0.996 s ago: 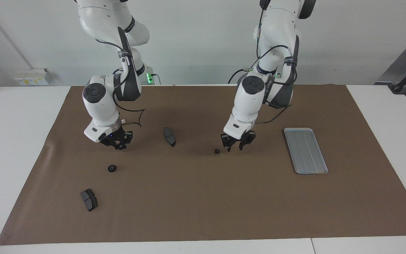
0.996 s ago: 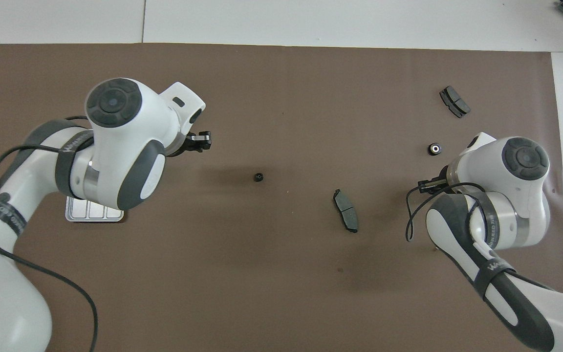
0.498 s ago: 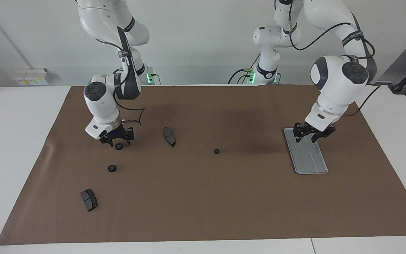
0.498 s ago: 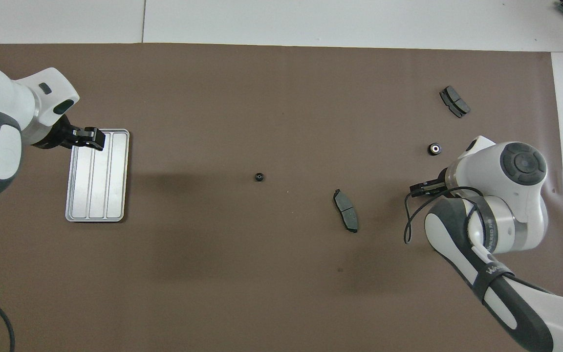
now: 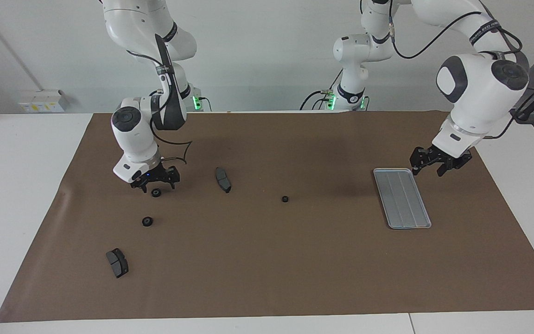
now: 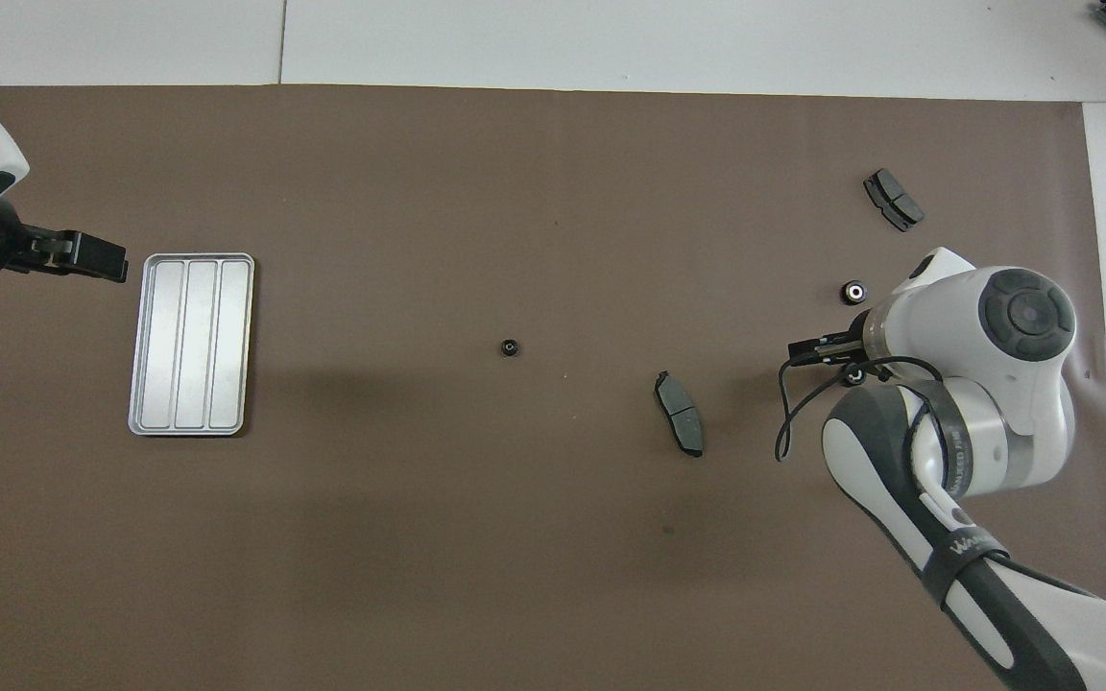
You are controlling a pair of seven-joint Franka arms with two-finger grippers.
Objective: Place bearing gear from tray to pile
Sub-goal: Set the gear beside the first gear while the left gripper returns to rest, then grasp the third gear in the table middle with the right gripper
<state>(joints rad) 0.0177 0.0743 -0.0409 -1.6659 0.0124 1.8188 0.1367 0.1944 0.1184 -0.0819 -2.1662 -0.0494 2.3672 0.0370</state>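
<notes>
I have the right gripper (image 5: 155,184) low over the brown mat (image 5: 267,260) at the right arm's end of the table, its fingers spread wide with nothing between them. A small black gear (image 5: 156,193) lies on the mat directly under the fingertips, apart from them as far as I can see from the facing view; in the overhead view it shows just beside the gripper's wrist cable. A second gear (image 5: 147,221), with a pale centre, lies on the mat a little farther from the robots than that gripper. A dark brake pad (image 5: 117,262) lies farther out again, toward the mat's edge. Another brake pad (image 5: 223,179) lies beside the right gripper, toward the middle of the table. A third small gear (image 5: 285,199) sits alone near the mat's centre, well apart from both grippers.

My left gripper (image 5: 437,163) hangs in the air at the left arm's end, its fingers open and holding nothing. The tray (image 5: 402,198) lies flat on the mat just beside it, toward the table's middle. From the overhead view the fingertips stand off the tray's rim, not over it. I see only ridged metal inside the tray.
</notes>
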